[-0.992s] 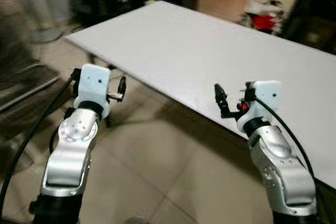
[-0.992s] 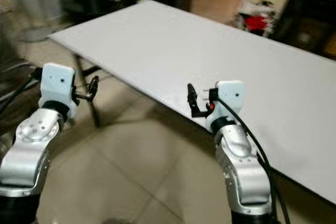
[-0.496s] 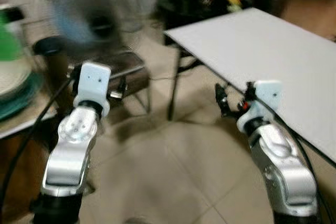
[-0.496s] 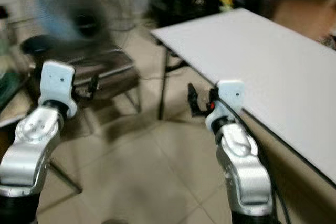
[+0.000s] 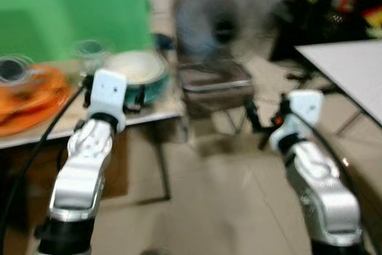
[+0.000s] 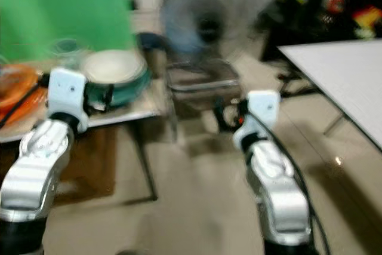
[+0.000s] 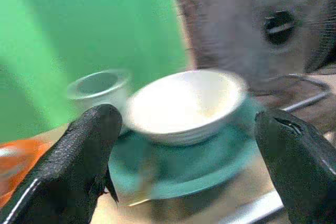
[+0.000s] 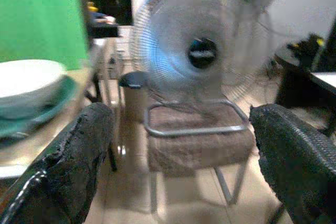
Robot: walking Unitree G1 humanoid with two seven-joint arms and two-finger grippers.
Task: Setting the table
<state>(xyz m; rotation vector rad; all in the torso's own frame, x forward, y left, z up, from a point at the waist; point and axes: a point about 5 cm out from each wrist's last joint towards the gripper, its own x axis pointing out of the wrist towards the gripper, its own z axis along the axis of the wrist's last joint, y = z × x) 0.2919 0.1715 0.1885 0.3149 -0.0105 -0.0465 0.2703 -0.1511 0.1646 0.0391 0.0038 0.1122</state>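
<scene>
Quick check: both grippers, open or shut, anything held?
Left gripper: open, holding nothing, facing the white bowl on the teal plate.
Right gripper: open, holding nothing, facing the fan.

One white bowl (image 7: 181,106) sits on one teal plate (image 7: 210,156). One pale cup (image 7: 97,87) stands beside it. One orange plate stack (image 5: 27,97) lies on the same desk (image 5: 89,123). There is one fan (image 8: 202,45), one chair (image 8: 197,140), and one white desk (image 6: 346,73).
</scene>
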